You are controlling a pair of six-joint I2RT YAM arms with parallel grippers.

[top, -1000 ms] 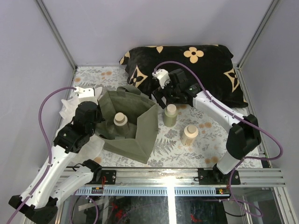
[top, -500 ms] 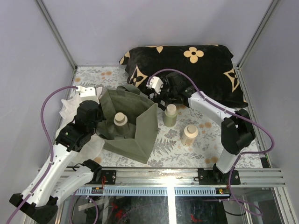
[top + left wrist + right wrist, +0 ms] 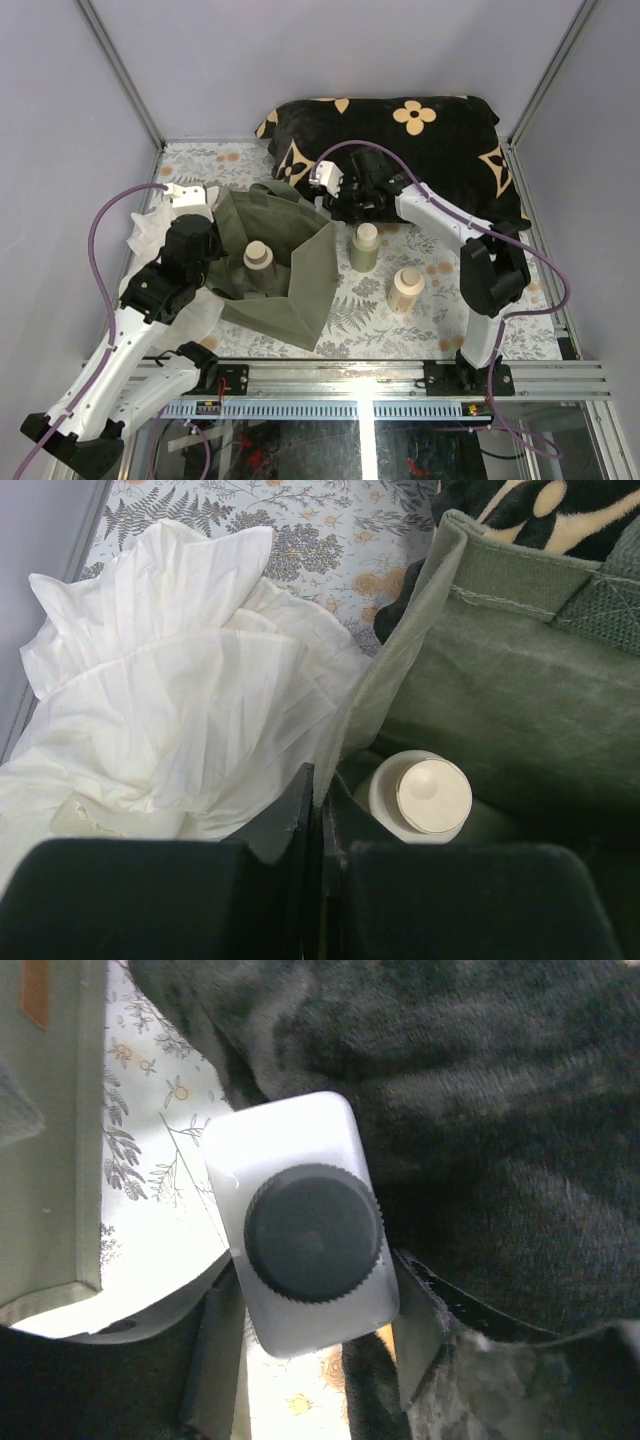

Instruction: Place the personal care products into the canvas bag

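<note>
The olive canvas bag (image 3: 315,270) stands open at the left centre. One beige bottle (image 3: 258,258) stands inside it, seen from above in the left wrist view (image 3: 432,795). My left gripper (image 3: 322,810) is shut on the bag's left rim (image 3: 400,670). Two more beige bottles (image 3: 365,245) (image 3: 406,288) stand on the floral mat to the right of the bag. My right gripper (image 3: 337,207) is at the cushion's front edge. Its fingers press both sides of a white square bottle with a black ridged cap (image 3: 300,1230).
The black cushion with tan flower marks (image 3: 420,140) lies along the back and brushes the right fingers (image 3: 415,1340). A crumpled white cloth (image 3: 150,225) lies left of the bag. Purple walls and metal rails fence the mat.
My right gripper has swung left along the cushion's front edge, towards the bag, and its jaws have come in from wide open. The left arm and the beige bottles have not moved.
</note>
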